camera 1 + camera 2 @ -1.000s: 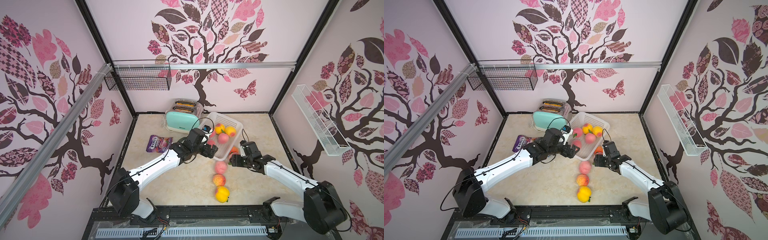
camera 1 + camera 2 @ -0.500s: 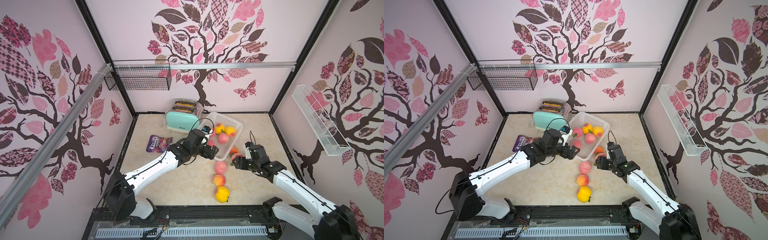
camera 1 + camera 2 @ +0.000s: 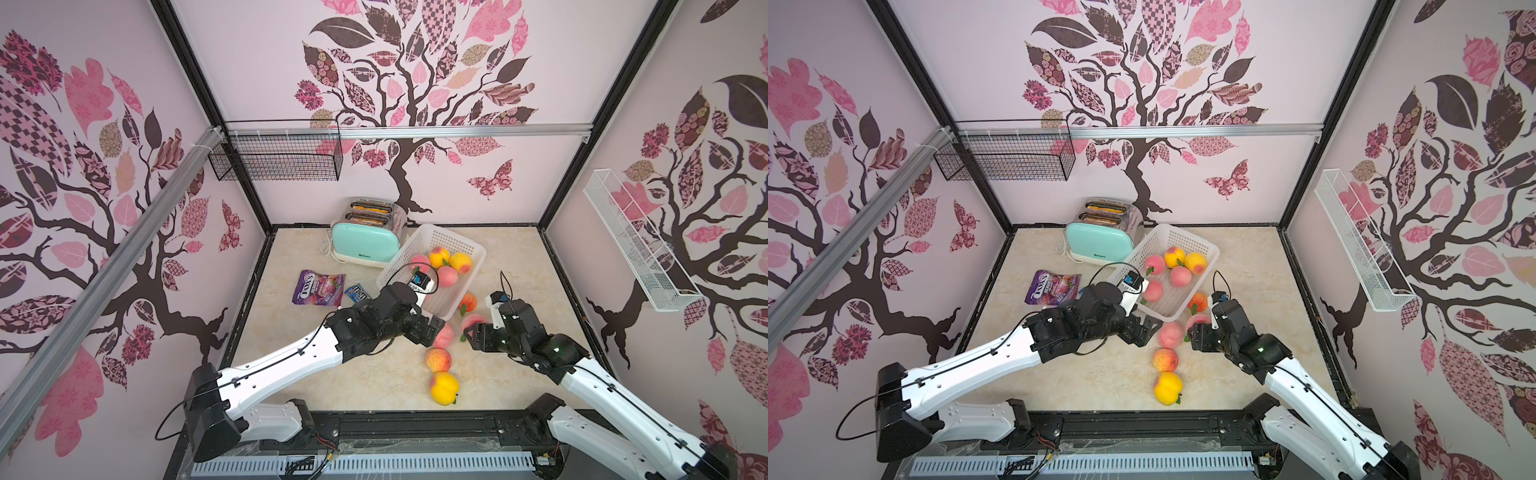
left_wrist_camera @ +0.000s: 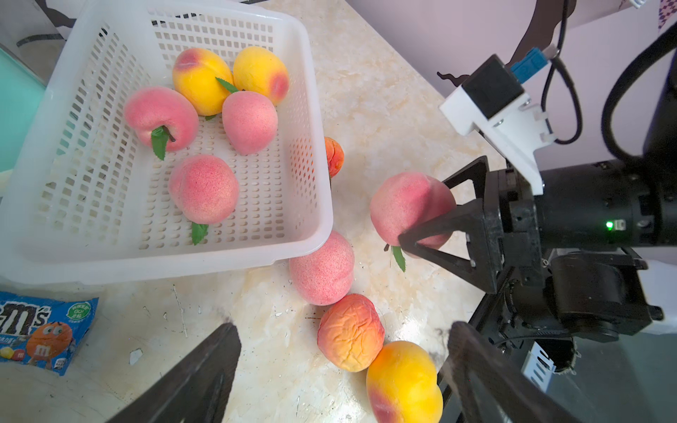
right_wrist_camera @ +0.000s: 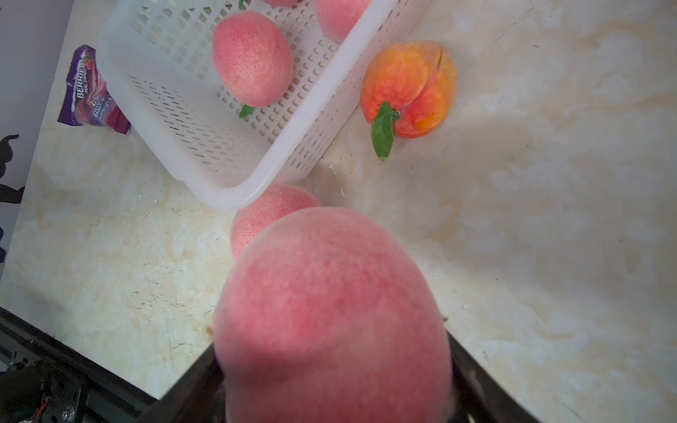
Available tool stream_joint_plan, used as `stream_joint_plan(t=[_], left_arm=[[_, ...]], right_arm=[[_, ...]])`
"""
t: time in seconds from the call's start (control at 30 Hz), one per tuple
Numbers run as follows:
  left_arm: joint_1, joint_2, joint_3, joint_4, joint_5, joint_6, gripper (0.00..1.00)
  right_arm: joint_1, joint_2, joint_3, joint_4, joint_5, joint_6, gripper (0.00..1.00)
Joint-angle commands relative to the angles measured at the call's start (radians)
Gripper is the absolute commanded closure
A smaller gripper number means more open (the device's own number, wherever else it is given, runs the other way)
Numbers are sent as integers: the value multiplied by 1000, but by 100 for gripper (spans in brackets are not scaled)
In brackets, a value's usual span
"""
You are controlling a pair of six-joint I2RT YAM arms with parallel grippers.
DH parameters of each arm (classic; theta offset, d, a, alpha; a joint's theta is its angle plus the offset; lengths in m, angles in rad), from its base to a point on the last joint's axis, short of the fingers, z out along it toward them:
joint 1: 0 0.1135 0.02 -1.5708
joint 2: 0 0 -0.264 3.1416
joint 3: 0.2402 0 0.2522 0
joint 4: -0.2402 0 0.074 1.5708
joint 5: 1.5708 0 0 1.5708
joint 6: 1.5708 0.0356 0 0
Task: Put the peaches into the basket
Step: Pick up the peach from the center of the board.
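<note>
A: Starting with a top view; noting the right gripper [image 3: 471, 332] clamped on a pink peach [image 3: 474, 321], just off the near corner of the basket [image 3: 440, 231]; counting five peaches [image 3: 1180, 276] already inside.

B: And the left gripper [image 3: 1147, 329]?

A: Empty, fingers wide apart, hovering just beside a second pink peach [image 3: 1170, 334] on the table [image 3: 1100, 374]; also spotting a wrinkled peach [image 3: 1165, 359], a yellow peach [image 3: 1168, 387] and an orange peach [image 3: 1199, 301] outside, the last close against the basket's side.

B: Left wrist view?

A: Confirming the grip; black fingers [image 4: 439, 223] pinching the pink peach [image 4: 406, 201] from two sides, seemingly lifted off the table; seeing the left arm's own dark fingers [image 4: 205, 373] spread wide over the wrinkled peach [image 4: 350, 331].

B: Right wrist view?

A: Mostly filled by the held pink peach [image 5: 329, 311]; beyond it, showing the basket [image 5: 256, 190] corner and the orange peach [image 5: 406, 88] beside its wall.

B: Step in hand?

A: Probably carrying this one to the basket; next, calling for a lift above the rim, a move over bare basket floor, then parting the fingers; worth minding the left arm so near.
</note>
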Motion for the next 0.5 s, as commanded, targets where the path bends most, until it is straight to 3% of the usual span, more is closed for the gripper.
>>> stream_joint_plan(t=[0.0, 0.17, 0.47], left_arm=[[-14, -34, -28, -32, -51, -30, 7], [-14, -74, -49, -43, -62, -33, 7], [-11, -106, -66, -43, -106, -26, 4]], right_arm=[[11, -13, 68, -36, 31, 5, 26], [14, 30, 129, -36, 39, -32, 26], [15, 232, 304, -6, 71, -141, 25]])
